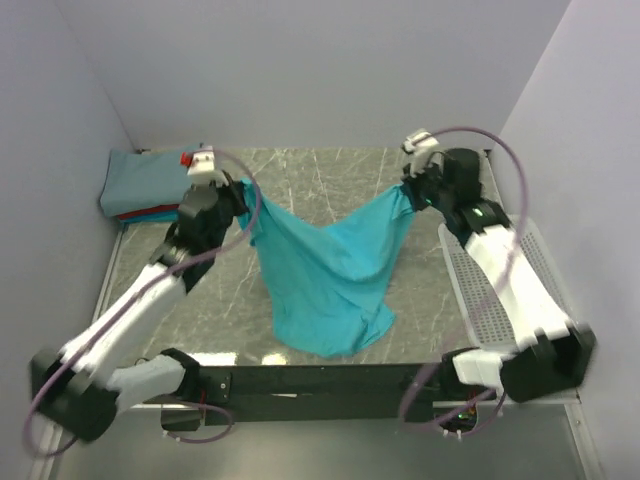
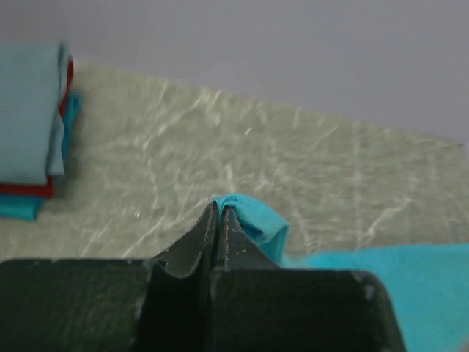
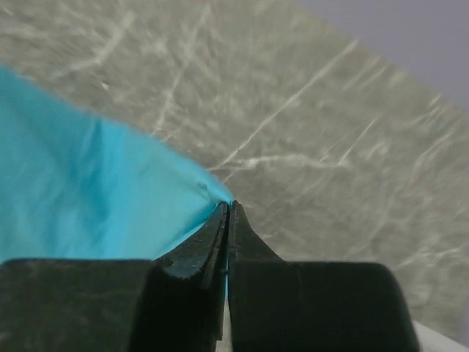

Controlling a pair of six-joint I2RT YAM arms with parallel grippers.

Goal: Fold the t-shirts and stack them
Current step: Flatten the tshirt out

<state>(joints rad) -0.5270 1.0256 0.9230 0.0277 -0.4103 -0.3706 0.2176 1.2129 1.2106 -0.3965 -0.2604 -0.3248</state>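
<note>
The bright turquoise t-shirt (image 1: 325, 265) hangs between both grippers, sagging in a V, its lower part lying on the table. My left gripper (image 1: 243, 192) is shut on its left corner, which shows as a turquoise fold (image 2: 253, 220) beside the fingertips in the left wrist view. My right gripper (image 1: 408, 190) is shut on its right corner, and the cloth (image 3: 88, 191) spreads left of the fingers in the right wrist view. A stack of folded t-shirts (image 1: 140, 185), grey-blue on top with red and teal below, lies at the far left corner; it also shows in the left wrist view (image 2: 29, 117).
The marbled grey table (image 1: 330, 180) runs between grey walls. A white mesh basket (image 1: 490, 290) lies along the right edge under my right arm. A black bar (image 1: 320, 378) crosses the near edge between the arm bases.
</note>
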